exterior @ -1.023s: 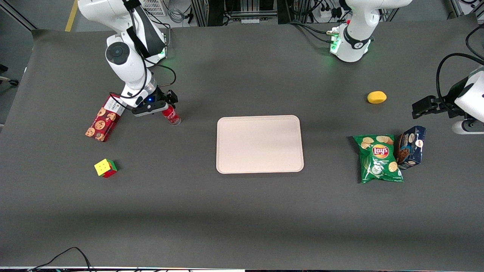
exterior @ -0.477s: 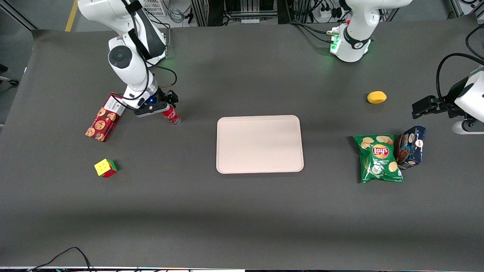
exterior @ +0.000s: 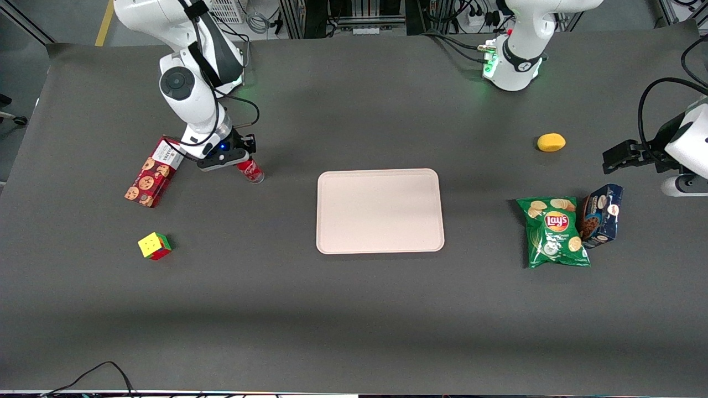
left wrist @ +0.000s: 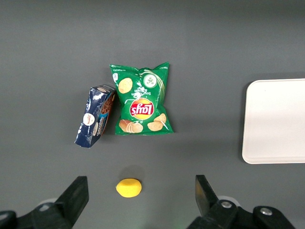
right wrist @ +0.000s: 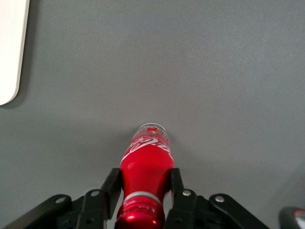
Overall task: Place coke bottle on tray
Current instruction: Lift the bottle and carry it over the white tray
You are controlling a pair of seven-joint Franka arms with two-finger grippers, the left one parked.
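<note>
The coke bottle (exterior: 252, 171) is small and red with a white script logo and a clear base. It stands on the dark table mat between the red cookie box and the tray, toward the working arm's end. My right gripper (exterior: 243, 165) is over it, and its two fingers are closing on either side of the bottle's shoulder just below the cap. The right wrist view shows the gripper (right wrist: 145, 181) closing on the bottle (right wrist: 147, 164), whose base rests on the mat. The pale pinkish-beige tray (exterior: 380, 210) lies flat at the table's middle; one edge also shows in the right wrist view (right wrist: 9, 47).
A red cookie box (exterior: 152, 174) lies beside the gripper, and a colour cube (exterior: 155, 246) lies nearer the front camera. Toward the parked arm's end are a green chips bag (exterior: 556, 232), a blue cookie box (exterior: 602, 215) and a yellow lemon (exterior: 551, 142).
The working arm's wrist and elbow have shifted slightly over the bottle. The bottle stays at the same spot on the mat.
</note>
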